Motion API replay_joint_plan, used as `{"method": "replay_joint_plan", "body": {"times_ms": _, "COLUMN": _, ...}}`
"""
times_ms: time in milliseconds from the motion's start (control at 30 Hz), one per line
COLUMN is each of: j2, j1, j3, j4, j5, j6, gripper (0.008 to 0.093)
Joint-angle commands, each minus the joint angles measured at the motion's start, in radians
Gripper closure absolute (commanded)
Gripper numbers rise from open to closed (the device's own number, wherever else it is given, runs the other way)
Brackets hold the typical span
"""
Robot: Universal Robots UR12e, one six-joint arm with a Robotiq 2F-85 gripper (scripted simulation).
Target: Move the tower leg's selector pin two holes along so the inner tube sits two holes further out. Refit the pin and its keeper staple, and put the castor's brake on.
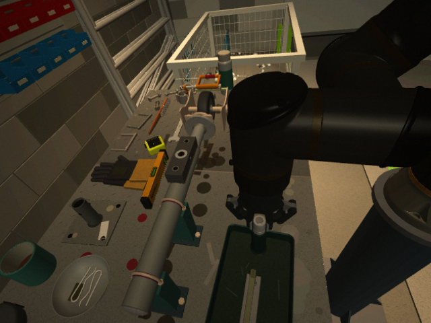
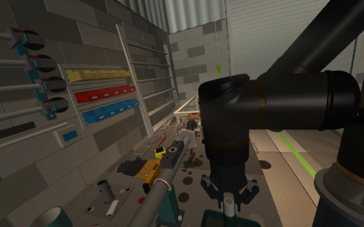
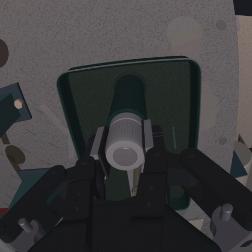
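Observation:
The selector pin (image 1: 259, 229) (image 2: 228, 206) (image 3: 126, 141), with a grey knurled head and dark green shank, hangs upright over the far end of the green tray (image 1: 254, 274) (image 3: 129, 125), to the right of the tower leg. The grey leg tube (image 1: 160, 222) (image 2: 155, 196) lies across two green stands, with a dark collar block (image 1: 181, 158) (image 2: 171, 156) whose holes face up. The castor wheel (image 1: 205, 102) sits at its far end under an orange brake lever (image 1: 208, 81). The keeper staples (image 1: 87, 283) lie in a grey dish at the bench's front left. My gripper (image 1: 259, 222) (image 2: 228, 204) (image 3: 125, 144) is closed around the pin's head.
A white wire basket (image 1: 240, 38) stands at the bench's far end behind the castor. Left of the leg lie an orange level (image 1: 153, 177), a yellow tape measure (image 1: 154, 144), a black glove (image 1: 111, 170), a short dark tube on a plate (image 1: 87, 212) and a green tape roll (image 1: 24, 264).

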Motion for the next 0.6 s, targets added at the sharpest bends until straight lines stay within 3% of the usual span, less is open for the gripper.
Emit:
{"method": "replay_joint_plan", "body": {"times_ms": 0, "j2": 0.000, "j1": 0.000, "j3": -0.001, "j4": -0.001, "j5": 0.000, "j6": 0.000, "gripper": 0.0934}}
{"method": "replay_joint_plan", "body": {"times_ms": 267, "j2": 0.000, "j1": 0.000, "j3": -0.001, "j4": -0.001, "j5": 0.000, "j6": 0.000, "gripper": 0.0929}}
{"method": "replay_joint_plan", "body": {"times_ms": 567, "j2": 0.000, "j1": 0.000, "j3": -0.001, "j4": -0.001, "j5": 0.000, "j6": 0.000, "gripper": 0.0749}}
